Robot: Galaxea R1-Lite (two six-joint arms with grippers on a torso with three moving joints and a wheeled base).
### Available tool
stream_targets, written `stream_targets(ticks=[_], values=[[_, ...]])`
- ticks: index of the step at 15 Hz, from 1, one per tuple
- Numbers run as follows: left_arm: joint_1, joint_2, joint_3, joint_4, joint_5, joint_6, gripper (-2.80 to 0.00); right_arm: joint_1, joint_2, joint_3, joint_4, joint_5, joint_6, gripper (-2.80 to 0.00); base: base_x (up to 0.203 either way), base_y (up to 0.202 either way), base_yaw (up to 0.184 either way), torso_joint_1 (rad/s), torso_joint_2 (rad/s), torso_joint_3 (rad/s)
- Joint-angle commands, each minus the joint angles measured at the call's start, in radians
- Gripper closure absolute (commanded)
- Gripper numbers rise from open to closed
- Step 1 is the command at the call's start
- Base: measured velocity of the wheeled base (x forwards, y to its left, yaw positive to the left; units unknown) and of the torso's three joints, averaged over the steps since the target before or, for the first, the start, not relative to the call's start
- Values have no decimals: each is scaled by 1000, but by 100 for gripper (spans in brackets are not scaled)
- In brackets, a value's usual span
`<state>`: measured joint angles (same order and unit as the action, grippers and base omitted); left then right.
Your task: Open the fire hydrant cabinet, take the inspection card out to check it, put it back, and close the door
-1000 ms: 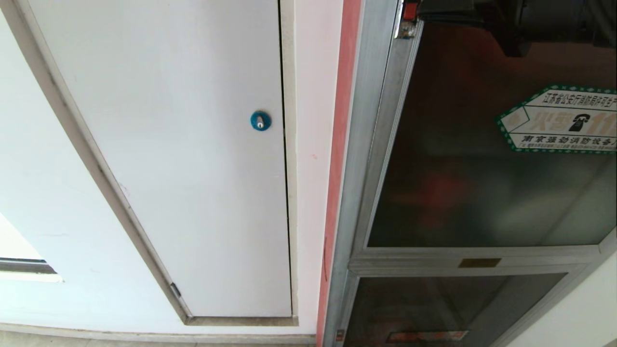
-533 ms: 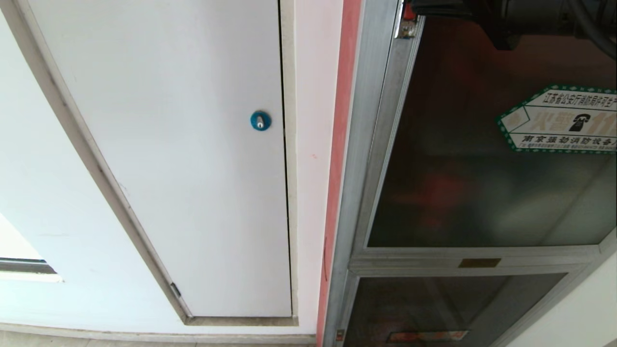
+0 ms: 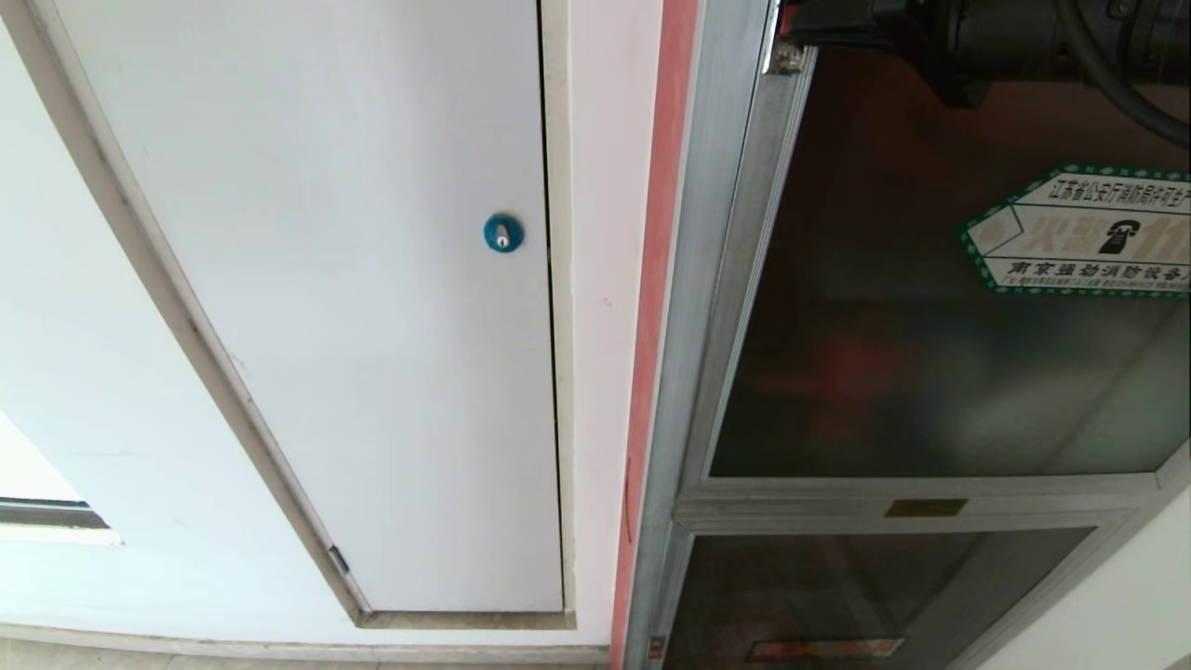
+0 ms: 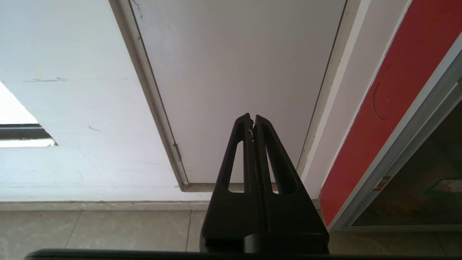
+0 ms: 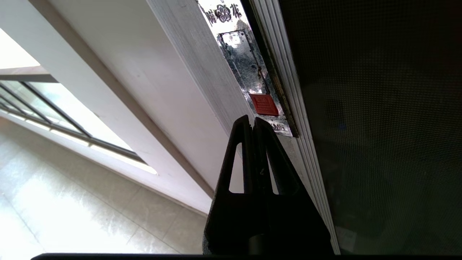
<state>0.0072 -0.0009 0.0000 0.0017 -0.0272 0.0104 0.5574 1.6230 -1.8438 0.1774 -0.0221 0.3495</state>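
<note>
On your far left is the white panel door w/ its blue round lock; not your target. The left gripper is parked low in front of that panel, jaws pressed together, nothing in them. Next comes the pink wall strip, then the silver frame of the fire hydrant cabinet. The door, dark glass w/ the green-bordered hexagonal sticker, looks seated in its frame, so the cabinet reads as unopened. Below it sits the smaller lower glass door.

At the door's top left corner, the right gripper has its tips just short of the small red latch on the metal latch plate; jaws fully closed, holding nothing. I can't tell whether a tip touches the plate.

Progress: approx. nil. You're at step one, working the latch. All left to do: swing the door, pull the inspection card, check it, return it, shut up. The card isn't visible; presumably inside behind the tinted glass.
</note>
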Motion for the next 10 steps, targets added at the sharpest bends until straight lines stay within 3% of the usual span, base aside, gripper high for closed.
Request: stream_targets(ticks=[1,10], values=[[0,1,0,0,0,0,0,-5,2,0,0,2,2,0,0,0,0,0,0,0],[0,1,0,0,0,0,0,-7,32,-12,-36,1,-1,0,0,0,0,0,0,0]])
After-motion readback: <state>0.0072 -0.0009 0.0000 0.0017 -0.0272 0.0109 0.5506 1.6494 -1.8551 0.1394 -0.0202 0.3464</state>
